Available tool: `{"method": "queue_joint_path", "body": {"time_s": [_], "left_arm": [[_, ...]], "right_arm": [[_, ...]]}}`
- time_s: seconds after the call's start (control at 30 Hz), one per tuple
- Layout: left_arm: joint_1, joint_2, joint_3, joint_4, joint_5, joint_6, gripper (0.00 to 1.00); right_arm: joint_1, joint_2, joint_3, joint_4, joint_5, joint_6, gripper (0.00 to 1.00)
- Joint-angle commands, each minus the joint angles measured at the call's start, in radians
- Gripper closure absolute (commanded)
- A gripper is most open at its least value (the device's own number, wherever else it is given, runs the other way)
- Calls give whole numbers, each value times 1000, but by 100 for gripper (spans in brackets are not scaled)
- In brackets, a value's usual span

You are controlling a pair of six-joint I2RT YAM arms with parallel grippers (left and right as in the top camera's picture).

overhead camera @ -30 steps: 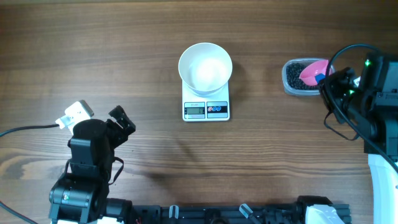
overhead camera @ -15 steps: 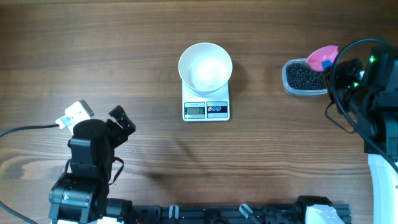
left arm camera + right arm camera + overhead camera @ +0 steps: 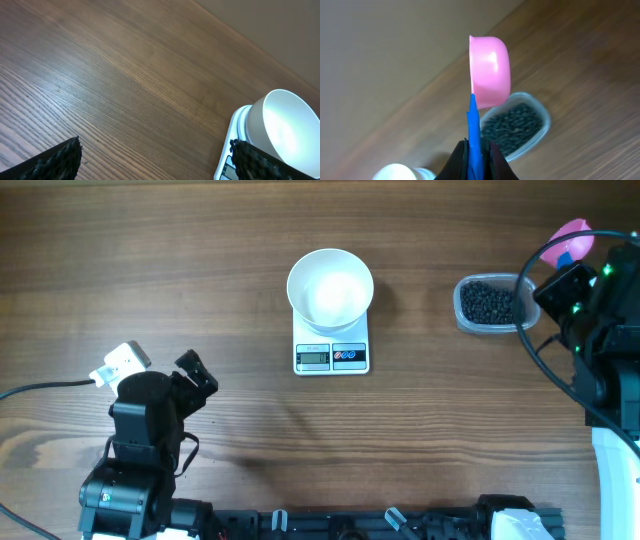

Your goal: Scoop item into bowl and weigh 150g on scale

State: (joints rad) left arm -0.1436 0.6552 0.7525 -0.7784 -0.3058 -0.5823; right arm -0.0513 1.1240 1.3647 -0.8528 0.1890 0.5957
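Grips the blue handle of a pink scoop in the tightly closed right gripper, with the scoop turned on its side aloft near the far right corner of the clear tub of black beads. Holds the left gripper spread wide over the wooden table at near left. Shows the white bowl seated on the scale mid-table, well apart from both.

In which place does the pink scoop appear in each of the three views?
Overhead: pink scoop at the top right edge, up and right of the tub.
Left wrist: not in it.
Right wrist: pink scoop at centre, blue handle clamped in the right gripper.
Shared landmark: clear tub of black beads, near the scoop in both.
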Motion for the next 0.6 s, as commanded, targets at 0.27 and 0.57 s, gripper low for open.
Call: {"method": "queue_joint_path", "body": {"time_s": [0.27,0.57], "left_arm": [[6,0,-2,1,-5,-9,0],[6,0,-2,1,-5,-9,0]], "right_arm": [[-3,-2,8,43,52,-152,96],[-3,-2,8,60,96,-151,96]]}}
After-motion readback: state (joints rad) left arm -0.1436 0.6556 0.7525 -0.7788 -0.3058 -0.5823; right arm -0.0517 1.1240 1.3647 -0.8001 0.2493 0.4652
